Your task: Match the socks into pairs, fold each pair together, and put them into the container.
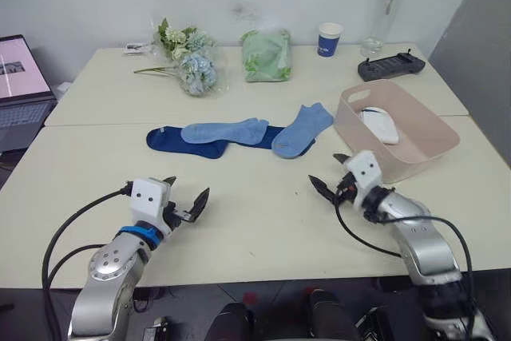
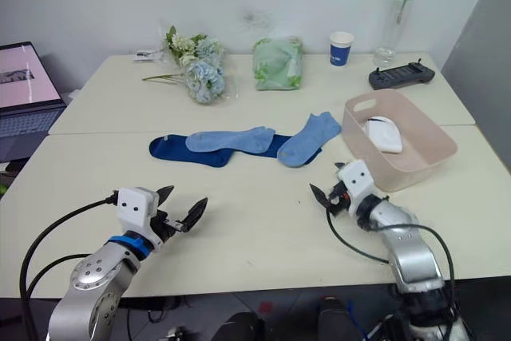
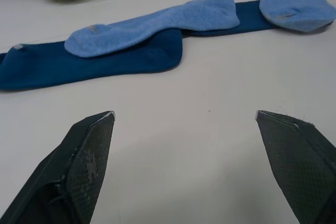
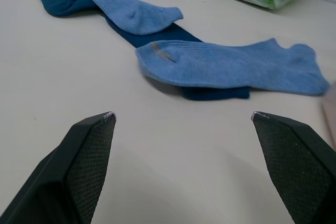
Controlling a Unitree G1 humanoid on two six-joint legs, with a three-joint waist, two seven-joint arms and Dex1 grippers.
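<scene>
Both grippers, left [image 1: 185, 200] and right [image 1: 330, 174], hover with jaws open over the worktop [image 1: 263, 213], near blue socks [image 1: 226, 130] beside the pink container [image 1: 423, 149].

The bench [image 1: 239, 221] has a smooth, matt cream top with a faint sheen. The light blue socks [image 4: 231, 66] are soft ribbed knit cloth, slightly fuzzy; the dark navy socks [image 3: 94, 61] beneath them are a finer, matt knit. At 3 o'clock of the socks, the container [image 1: 423, 149] is smooth pale pink plastic with a dull gloss, holding white cloth [image 1: 379, 125]. The left gripper [image 1: 185, 200] and the right gripper [image 1: 331, 175] have black fingers [image 3: 86, 156] faced with a fine cross-hatched, rubbery texture, scuffed in places. At 12 o'clock lies a crinkly, glossy green plastic bag [image 1: 266, 55].
</scene>
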